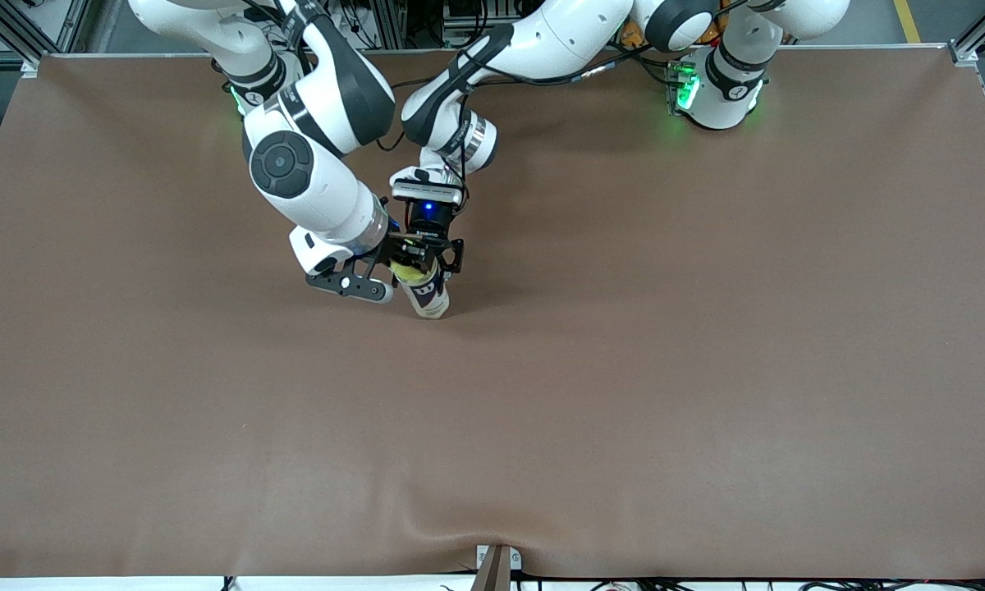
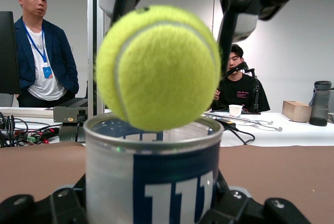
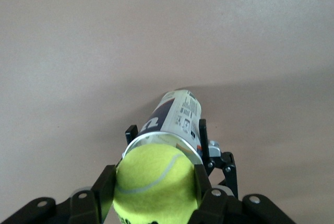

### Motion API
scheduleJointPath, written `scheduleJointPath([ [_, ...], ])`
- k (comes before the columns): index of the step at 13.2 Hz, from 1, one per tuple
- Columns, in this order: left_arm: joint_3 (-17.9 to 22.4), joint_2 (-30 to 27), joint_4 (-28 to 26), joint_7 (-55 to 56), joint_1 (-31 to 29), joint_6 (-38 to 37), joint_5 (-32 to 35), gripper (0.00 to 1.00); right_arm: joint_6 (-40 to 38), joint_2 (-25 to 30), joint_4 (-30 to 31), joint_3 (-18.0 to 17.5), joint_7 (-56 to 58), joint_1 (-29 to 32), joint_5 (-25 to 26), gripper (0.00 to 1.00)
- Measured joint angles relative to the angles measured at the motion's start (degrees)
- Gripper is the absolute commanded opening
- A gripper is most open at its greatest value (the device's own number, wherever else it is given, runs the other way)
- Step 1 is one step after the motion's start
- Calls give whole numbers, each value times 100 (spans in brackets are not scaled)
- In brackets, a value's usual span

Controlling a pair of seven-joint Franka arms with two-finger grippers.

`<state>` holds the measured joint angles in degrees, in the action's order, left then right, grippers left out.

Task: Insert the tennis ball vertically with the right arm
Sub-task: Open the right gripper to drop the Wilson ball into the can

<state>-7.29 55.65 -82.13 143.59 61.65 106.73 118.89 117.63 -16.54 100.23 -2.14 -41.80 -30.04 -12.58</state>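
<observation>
My arms are glossy white shells with dark grey joint caps and black cables looping between them. Green lights glow at both bases. My left gripper (image 1: 427, 261) is black linkage; my right gripper, under a blue light, shows black fingers with silver screws.

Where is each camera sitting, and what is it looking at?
Front view: high across the table, facing both arms; they meet over the can.
Left wrist view: on the left arm, level with the can's rim; left hand holds the can; tennis ball sits at its mouth.
Right wrist view: on the right arm, looking down; right hand grips the ball.
All share ball and can.
</observation>
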Motion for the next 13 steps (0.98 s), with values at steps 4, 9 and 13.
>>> scheduleJointPath([
  [4, 0, 0, 0, 0, 0, 0, 0, 87, 38, -31, 0, 4, 0, 0, 24, 64],
  [9, 0, 0, 0, 0, 0, 0, 0, 87, 41, -54, 0, 10, 0, 0, 27, 100],
  [13, 0, 0, 0, 0, 0, 0, 0, 88, 48, -54, 0, 13, 0, 0, 39, 100],
])
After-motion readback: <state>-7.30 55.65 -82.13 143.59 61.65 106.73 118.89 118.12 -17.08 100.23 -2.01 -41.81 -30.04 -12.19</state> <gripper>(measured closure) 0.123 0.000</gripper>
